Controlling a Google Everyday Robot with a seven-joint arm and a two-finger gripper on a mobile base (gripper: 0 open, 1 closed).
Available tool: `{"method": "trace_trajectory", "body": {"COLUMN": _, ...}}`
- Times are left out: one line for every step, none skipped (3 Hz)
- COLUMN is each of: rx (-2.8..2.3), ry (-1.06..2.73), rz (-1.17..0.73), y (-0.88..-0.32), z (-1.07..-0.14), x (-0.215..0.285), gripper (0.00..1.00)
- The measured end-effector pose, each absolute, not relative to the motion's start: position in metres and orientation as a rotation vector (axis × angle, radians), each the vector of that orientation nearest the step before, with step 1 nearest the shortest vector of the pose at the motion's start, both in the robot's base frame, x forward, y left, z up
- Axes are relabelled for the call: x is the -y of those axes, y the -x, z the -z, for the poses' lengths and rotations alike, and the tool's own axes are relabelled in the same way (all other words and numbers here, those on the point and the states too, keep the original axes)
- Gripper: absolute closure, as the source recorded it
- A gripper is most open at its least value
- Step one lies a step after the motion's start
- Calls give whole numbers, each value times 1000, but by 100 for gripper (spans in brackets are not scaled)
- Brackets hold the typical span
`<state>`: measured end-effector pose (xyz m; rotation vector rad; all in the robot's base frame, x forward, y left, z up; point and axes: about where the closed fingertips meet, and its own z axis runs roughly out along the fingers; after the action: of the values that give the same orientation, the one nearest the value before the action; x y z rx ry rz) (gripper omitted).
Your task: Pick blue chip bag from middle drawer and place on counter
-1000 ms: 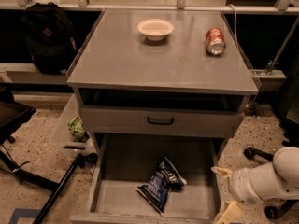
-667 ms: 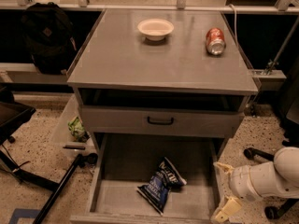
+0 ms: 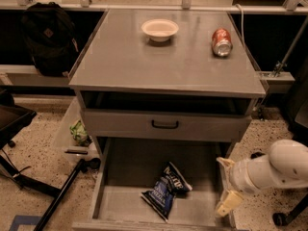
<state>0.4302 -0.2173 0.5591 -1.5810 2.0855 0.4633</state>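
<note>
The blue chip bag (image 3: 166,190) lies flat on the floor of the open middle drawer (image 3: 120,167), toward its front middle. The gripper (image 3: 226,186) is at the drawer's right side wall, to the right of the bag and apart from it. Its two cream fingers (image 3: 230,203) stand spread, with nothing between them. The white arm comes in from the right edge. The grey counter (image 3: 159,61) is the cabinet top above.
A white bowl (image 3: 160,29) and a red soda can (image 3: 221,42) on its side rest at the back of the counter. A grey drawer front with a black handle (image 3: 165,124) sits above the open drawer. A black backpack (image 3: 45,35) and a green packet (image 3: 79,131) are to the left.
The gripper has shifted slightly left toward the drawer's right wall. The bag has not moved.
</note>
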Motion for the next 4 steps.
{"method": "trace_trajectory", "body": {"rx": -2100, "ry": 1650, "rz": -343, "y": -464, "z": -554, "x": 220, "gripper": 0}}
{"method": "trace_trajectory", "body": {"rx": -2106, "ry": 1687, "rz": -276, "y": -484, "z": -552, "x": 222, "gripper": 0}}
{"method": "trace_trajectory", "body": {"rx": -2110, "ry": 1705, "rz": -232, "y": -496, "z": -551, "x": 223, "gripper": 0}}
{"method": "trace_trajectory", "body": {"rx": -2112, "ry": 1715, "rz": -208, "y": -502, "z": -550, "x": 223, "gripper": 0}}
